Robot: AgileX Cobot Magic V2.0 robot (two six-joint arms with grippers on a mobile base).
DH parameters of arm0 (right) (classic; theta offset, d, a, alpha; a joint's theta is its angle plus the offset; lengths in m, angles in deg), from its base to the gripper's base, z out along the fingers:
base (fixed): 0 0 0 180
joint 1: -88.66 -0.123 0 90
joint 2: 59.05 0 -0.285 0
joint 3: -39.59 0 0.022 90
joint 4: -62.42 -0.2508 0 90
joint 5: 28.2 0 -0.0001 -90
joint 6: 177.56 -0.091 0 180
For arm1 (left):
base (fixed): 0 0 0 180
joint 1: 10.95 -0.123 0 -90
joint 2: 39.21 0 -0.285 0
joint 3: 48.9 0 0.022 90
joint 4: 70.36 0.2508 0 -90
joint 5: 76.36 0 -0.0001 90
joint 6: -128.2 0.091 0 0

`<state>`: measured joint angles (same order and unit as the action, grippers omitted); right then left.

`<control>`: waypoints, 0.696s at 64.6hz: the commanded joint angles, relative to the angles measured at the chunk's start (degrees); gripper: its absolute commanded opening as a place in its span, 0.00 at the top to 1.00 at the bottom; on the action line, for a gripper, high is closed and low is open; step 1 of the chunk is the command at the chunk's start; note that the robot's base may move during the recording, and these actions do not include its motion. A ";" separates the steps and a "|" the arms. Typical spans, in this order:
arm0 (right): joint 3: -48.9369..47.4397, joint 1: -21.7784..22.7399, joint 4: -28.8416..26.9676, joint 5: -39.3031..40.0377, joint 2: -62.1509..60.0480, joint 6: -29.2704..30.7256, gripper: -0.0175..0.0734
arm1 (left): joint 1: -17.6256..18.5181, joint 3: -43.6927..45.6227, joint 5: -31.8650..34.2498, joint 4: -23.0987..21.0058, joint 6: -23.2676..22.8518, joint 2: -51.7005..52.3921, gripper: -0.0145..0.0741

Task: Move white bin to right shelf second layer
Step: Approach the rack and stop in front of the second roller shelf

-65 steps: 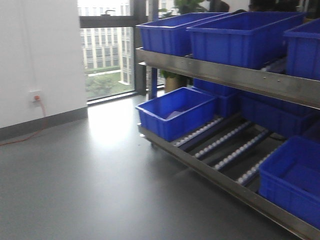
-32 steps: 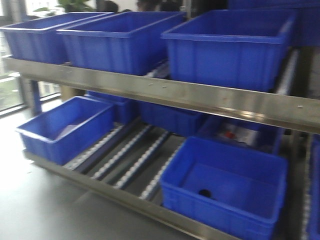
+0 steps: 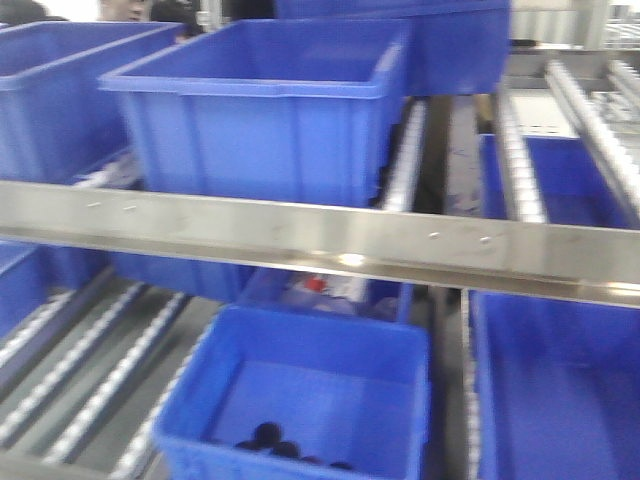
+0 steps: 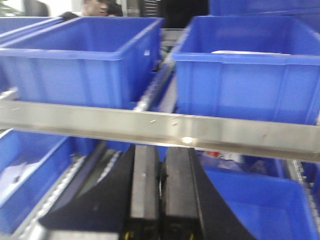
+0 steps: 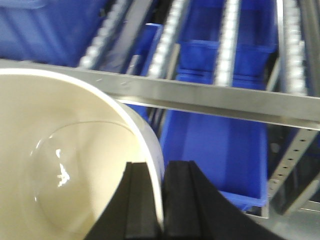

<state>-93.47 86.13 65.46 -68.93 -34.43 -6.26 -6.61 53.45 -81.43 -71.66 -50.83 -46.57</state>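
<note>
The white bin (image 5: pixel 65 150) fills the left of the right wrist view, glossy cream inside and seemingly empty. My right gripper (image 5: pixel 161 167) is shut on its right-hand wall, one finger inside and one outside. Just beyond the bin runs a riveted steel front rail (image 5: pixel 225 102), with lanes of white rollers (image 5: pixel 227 40) behind it on that shelf level. The same kind of rail (image 3: pixel 320 240) crosses the front view, where neither the bin nor the grippers show. My left gripper (image 4: pixel 161 150) is shut with nothing in it, below a steel rail (image 4: pixel 165 127).
Large blue crates (image 3: pixel 260 110) stand on the upper roller level. A lower crate (image 3: pixel 300 390) holds a few dark round things (image 3: pixel 270 440). More crates (image 4: pixel 80 60) (image 4: pixel 250 70) face the left wrist. A blue crate (image 5: pixel 215 150) and a perforated upright (image 5: pixel 290 160) lie under the rail.
The front view has swung right along the rack and closer. The window, wall and open floor have left the picture, and the crates and rail now fill it.
</note>
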 commanded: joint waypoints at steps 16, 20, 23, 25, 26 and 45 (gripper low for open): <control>-1.59 0.40 0.29 5.75 0.45 0.11 0.75 | 0.23 -2.11 4.52 -0.36 -0.27 0.92 0.74; -1.59 0.40 0.29 5.75 0.45 0.11 0.75 | 0.23 -2.11 4.52 -0.36 -0.27 0.92 0.74; -1.59 0.40 0.29 5.75 0.45 0.11 0.75 | 0.23 -2.11 4.52 -0.36 -0.27 0.92 0.74; -1.59 0.40 0.29 5.75 0.45 0.11 0.75 | 0.23 -2.11 4.52 -0.36 -0.27 0.92 0.74; -1.59 0.40 0.29 5.75 0.45 0.11 0.75 | 0.23 -2.11 4.52 -0.36 -0.27 0.92 0.74; -1.59 0.40 0.29 5.75 0.45 0.11 0.75 | 0.23 -2.11 4.52 -0.36 -0.27 0.92 0.74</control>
<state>-93.47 86.13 65.46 -68.93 -34.43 -6.26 -6.61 53.45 -81.43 -71.66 -50.83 -46.57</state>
